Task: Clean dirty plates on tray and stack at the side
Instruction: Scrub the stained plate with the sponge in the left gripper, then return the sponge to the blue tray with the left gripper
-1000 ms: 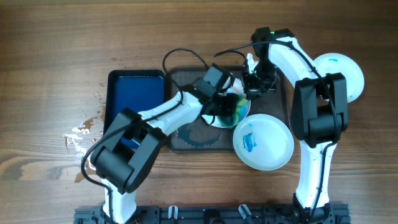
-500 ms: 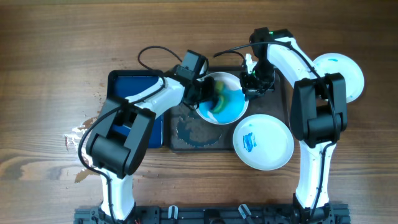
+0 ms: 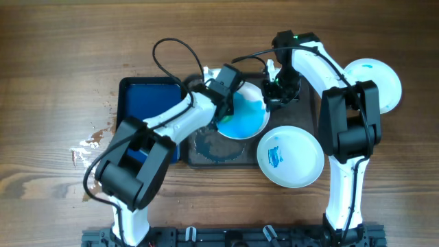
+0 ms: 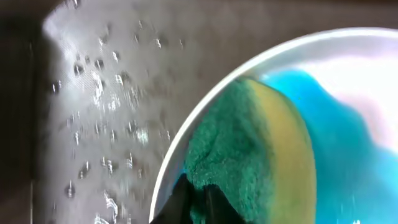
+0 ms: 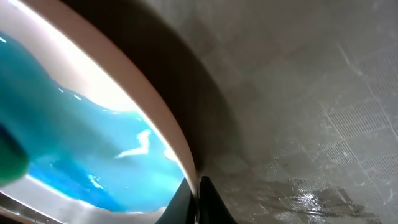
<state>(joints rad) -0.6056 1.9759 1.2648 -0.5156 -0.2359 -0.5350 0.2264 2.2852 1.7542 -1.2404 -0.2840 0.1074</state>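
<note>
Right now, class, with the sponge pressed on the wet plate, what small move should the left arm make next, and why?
Probably lift the sponge off the plate, toward the blue tray. The left claw grips the sponge at one edge of the plate, blue liquid covers the surface beyond it, and the right claw pinches the opposite rim over the tray, which should steady it.
</note>
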